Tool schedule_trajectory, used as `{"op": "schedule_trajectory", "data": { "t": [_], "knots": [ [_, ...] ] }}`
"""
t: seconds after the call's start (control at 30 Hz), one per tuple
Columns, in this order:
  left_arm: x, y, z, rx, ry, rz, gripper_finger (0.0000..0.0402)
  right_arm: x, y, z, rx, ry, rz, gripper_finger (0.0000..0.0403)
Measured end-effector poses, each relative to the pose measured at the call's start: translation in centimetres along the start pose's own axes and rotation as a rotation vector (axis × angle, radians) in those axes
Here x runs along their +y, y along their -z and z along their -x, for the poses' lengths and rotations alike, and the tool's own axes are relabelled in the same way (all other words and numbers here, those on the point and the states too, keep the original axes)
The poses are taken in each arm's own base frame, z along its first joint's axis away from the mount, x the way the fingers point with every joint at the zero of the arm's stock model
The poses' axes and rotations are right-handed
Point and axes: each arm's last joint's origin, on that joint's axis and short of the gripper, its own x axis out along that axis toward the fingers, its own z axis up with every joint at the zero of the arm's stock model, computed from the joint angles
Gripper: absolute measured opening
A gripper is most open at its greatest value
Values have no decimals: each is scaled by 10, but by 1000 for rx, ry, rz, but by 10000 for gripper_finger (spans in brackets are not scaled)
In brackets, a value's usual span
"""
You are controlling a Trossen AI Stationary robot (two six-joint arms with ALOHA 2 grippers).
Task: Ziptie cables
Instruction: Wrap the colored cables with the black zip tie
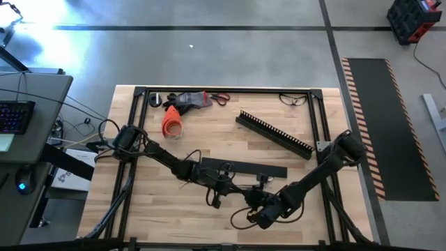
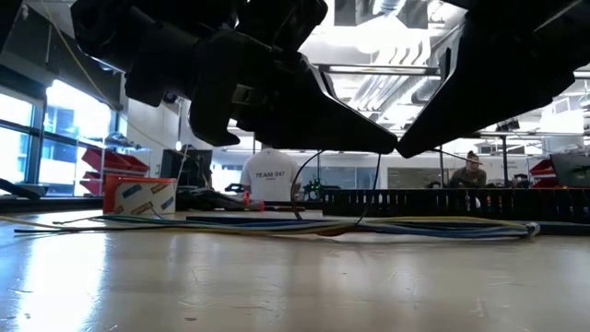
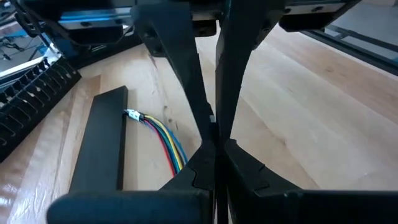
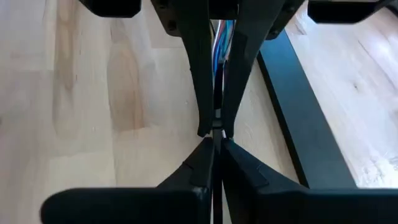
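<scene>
We've got the thin multi-coloured cables (image 3: 163, 138) lying flat on the light wood table (image 1: 293, 164) just beside the flat black bar (image 3: 102, 146) near the middle, w/ left gripper (image 3: 214, 127) and right gripper (image 4: 214, 127) both pinched together above them, tips nearly meeting.

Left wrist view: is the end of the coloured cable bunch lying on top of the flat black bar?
No. The cables lie on the bare wood beside the flat black bar, their white end just at its edge.

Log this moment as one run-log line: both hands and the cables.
left hand: shut, low over table | right hand: shut, low over table | cables: coloured bunch lying beside flat black bar | zip tie: not discernible
</scene>
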Motion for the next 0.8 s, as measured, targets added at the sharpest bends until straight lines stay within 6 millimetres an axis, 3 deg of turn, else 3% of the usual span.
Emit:
{"op": "schedule_trajectory", "data": {
  "t": [0.13, 0.53, 0.67, 0.8],
  "knots": [
    [0, 2, 0, 16, 11, 0, 0, 7, 6, 8, 1, -27, -64, 2],
    [13, 6, -1, 28, 2, 5, 0, 44, 44, 58, -24, -140, -229, 0],
    [16, 4, -1, -17, 67, 19, 0, 42, 38, 56, -132, -72, -163, 11],
    [17, 3, -1, -40, 108, 24, 0, 33, 29, 46, -182, 19, -62, 64]
  ]
}}
